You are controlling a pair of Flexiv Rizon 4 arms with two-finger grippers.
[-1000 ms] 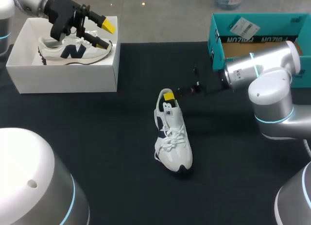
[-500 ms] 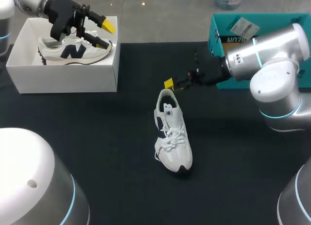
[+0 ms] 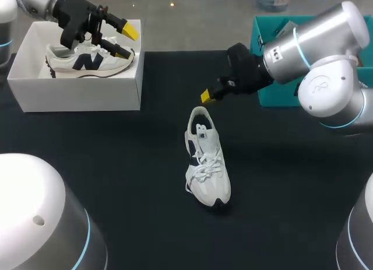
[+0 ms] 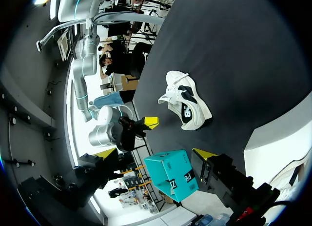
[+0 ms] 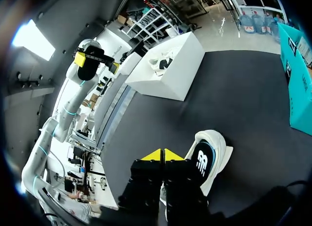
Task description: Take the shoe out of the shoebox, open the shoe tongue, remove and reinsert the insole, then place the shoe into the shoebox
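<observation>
A white shoe (image 3: 207,165) with dark side panels lies on the black table, toe toward me; it also shows in the left wrist view (image 4: 187,101) and under my right gripper's fingers (image 5: 209,157). My right gripper (image 3: 207,96) hovers just behind and above the shoe's heel, shut with nothing between its yellow tips (image 5: 163,155). A second white shoe (image 3: 87,60) rests in the white shoebox (image 3: 81,95) at the far left. My left gripper (image 3: 125,41) hangs open over that shoe's toe end, touching nothing.
A teal shoebox (image 3: 274,48) stands at the far right, close behind my right arm; it also shows ahead of the left gripper (image 4: 173,174) and beside the right one (image 5: 300,89). The black table cover (image 3: 116,165) surrounds the loose shoe.
My right gripper has lifted out of the shoe's heel opening and closed its fingers empty. The shoe and the left arm have stayed put.
</observation>
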